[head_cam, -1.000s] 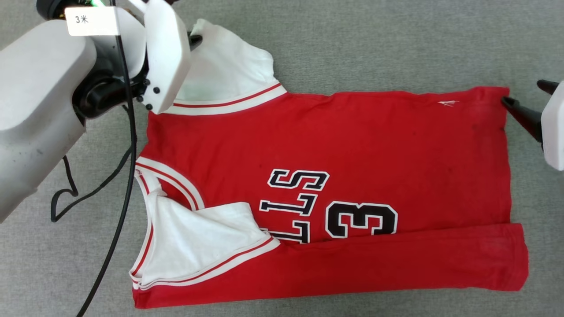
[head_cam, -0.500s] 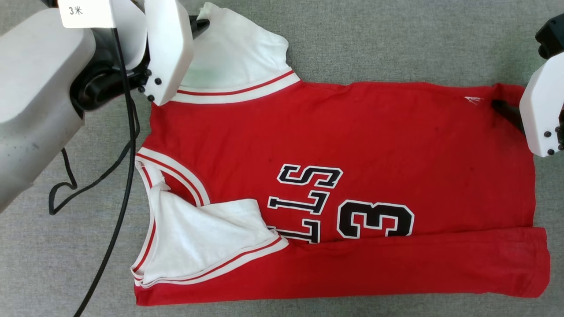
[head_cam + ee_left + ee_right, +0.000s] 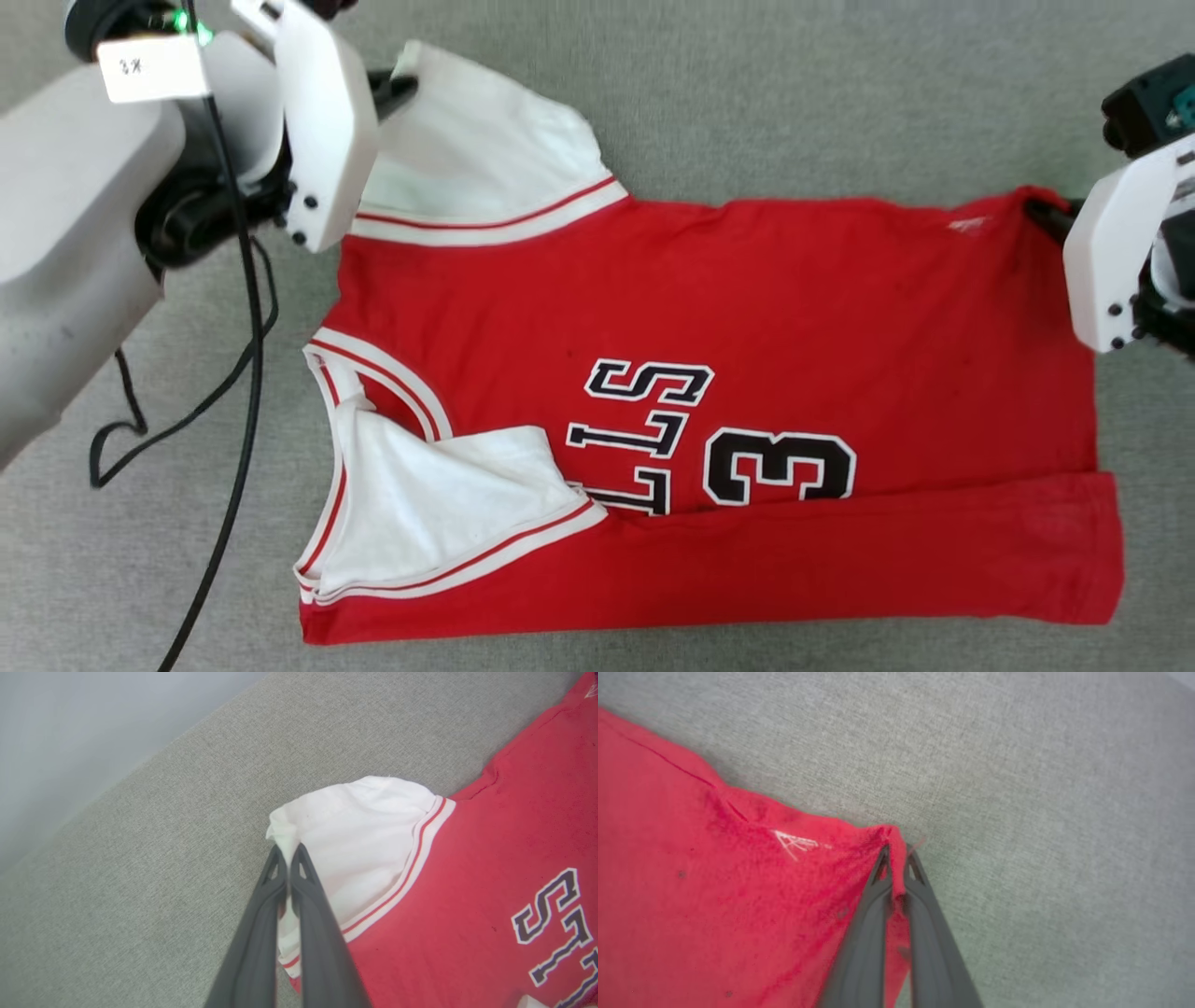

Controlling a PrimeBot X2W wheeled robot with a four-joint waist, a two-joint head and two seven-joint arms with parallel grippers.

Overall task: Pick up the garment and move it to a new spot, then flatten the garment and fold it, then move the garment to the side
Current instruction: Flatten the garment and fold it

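The garment [image 3: 709,308] lay flat on a grey woven surface [image 3: 840,93], with a pale blur beyond the surface's edge. The left gripper [image 3: 288,851] pinched the far white sleeve [image 3: 364,826], and the right gripper [image 3: 896,851] pinched the far red corner [image 3: 888,834].

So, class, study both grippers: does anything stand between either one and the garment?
Nothing visible does. The left gripper is shut on the white sleeve of the garment; the right gripper is shut on its red hem corner.

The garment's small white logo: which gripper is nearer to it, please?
Right: the right gripper pinches the hem corner beside the logo; the left gripper pinches the far white sleeve.
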